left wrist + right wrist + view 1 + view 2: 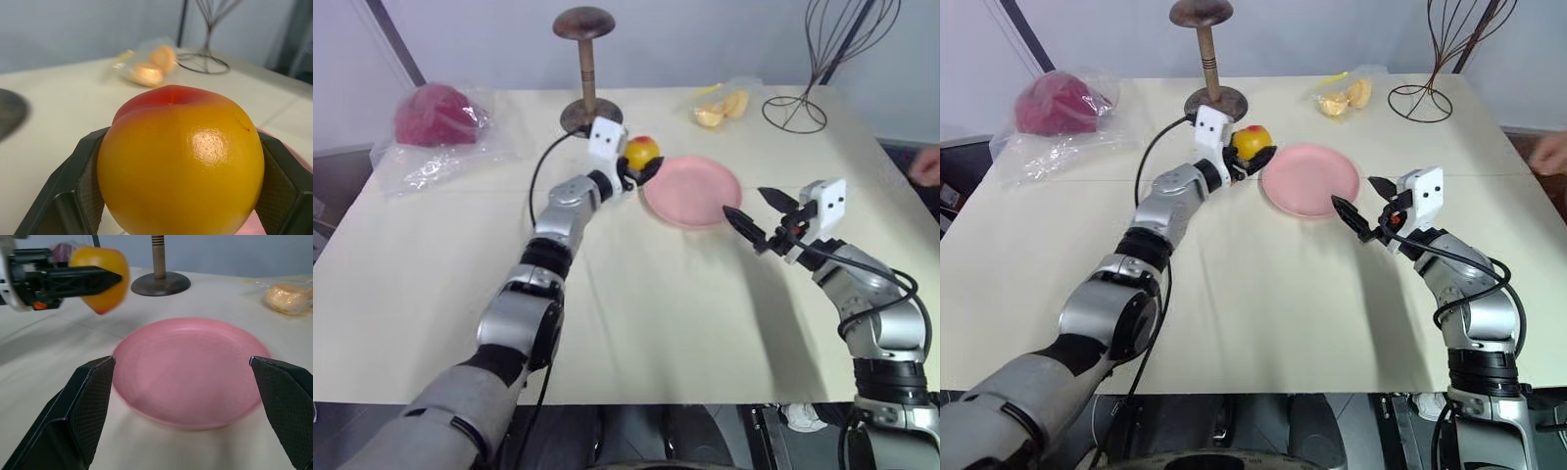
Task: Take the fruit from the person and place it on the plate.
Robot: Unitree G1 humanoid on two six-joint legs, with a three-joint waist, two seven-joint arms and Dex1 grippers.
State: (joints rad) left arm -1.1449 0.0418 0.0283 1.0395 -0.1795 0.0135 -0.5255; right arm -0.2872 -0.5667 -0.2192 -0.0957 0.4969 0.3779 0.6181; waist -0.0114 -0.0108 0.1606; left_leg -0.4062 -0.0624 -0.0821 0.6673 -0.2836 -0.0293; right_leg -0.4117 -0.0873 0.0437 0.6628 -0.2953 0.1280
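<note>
Fruit: the fruit (641,152) is pinched between the jaws of the left gripper (636,166), held above the table (607,323) just beside the plate's left rim, not yet over it.
Plate: the plate (695,196) lies flat and bare on the table; every place below is given from it.
Left gripper: its jaws are pressed against the fruit's two sides at the widest girth, as seen in the left wrist view (181,164) (red blush up, stem dimple on top).
Right gripper: the right gripper (766,217) is held at the plate's right edge, jaws spread wide and holding nothing.
Person: a hand (925,164) is seen far to the right of the plate, at the table's edge, apart from the fruit.
Handling: the skin is glossy and looks smooth, so it is judged slippery; the body looks firm and fairly light for the jaws. A hold across the middle is judged soundest (higher or lower, the curve could squeeze it out). Being round, it may roll once released, so a low release near the plate's centre is advised.
Other things: a wooden stand (585,73) behind the plate to its left, wrapped pieces (720,108) behind it, a wire whisk stand (803,98) behind and right, a bagged red lump (435,117) far left.
</note>
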